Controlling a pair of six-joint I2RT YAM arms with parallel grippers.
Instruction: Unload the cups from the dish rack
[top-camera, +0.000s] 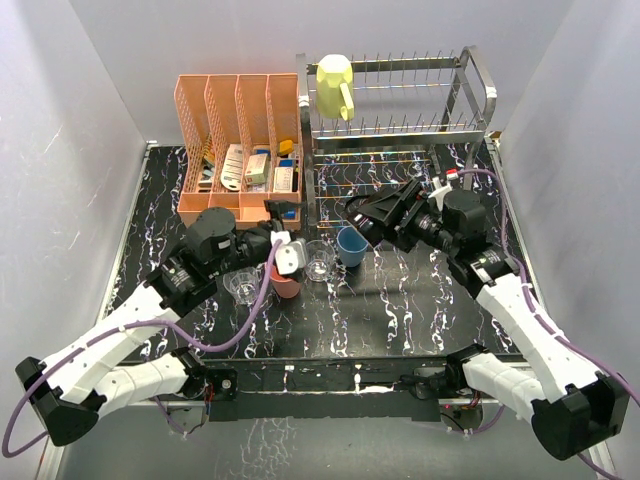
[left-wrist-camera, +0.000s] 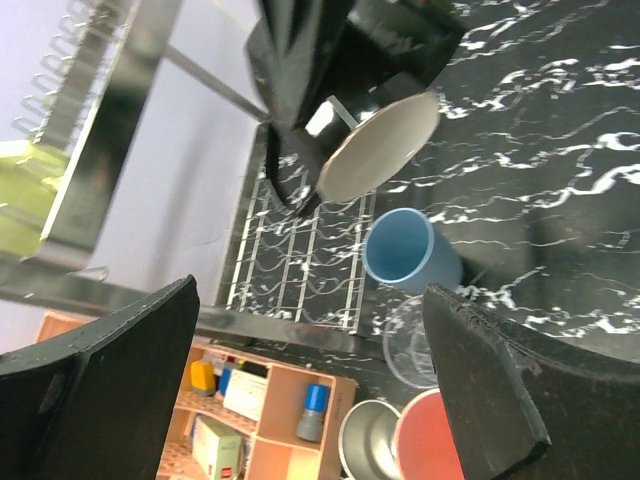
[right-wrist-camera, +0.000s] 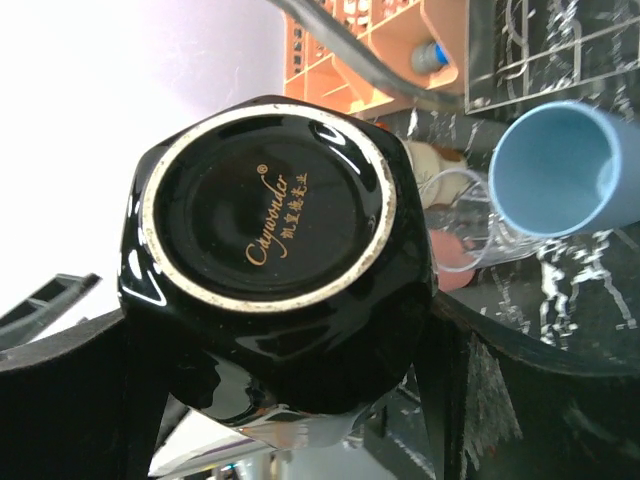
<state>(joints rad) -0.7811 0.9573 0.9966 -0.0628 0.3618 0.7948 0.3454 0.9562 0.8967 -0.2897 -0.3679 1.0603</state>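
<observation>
The dish rack (top-camera: 400, 130) stands at the back right with a pale yellow mug (top-camera: 335, 86) on its upper tier. My right gripper (top-camera: 388, 213) is shut on a black mug (top-camera: 364, 219), held on its side above the table in front of the rack; its base faces the right wrist camera (right-wrist-camera: 268, 208). On the table stand a light blue tumbler (top-camera: 350, 245), a clear glass (top-camera: 320, 261), an orange-red cup (top-camera: 285, 284), a steel cup (left-wrist-camera: 385, 440) and a second clear glass (top-camera: 243, 286). My left gripper (top-camera: 272, 238) is open and empty above these cups. No pink tumbler shows.
A peach-orange slotted organizer (top-camera: 240, 150) with small bottles and boxes stands at the back left, close to my left gripper. The rack's lower wire tier (left-wrist-camera: 310, 270) lies just behind the blue tumbler. Grey walls close in the table on three sides.
</observation>
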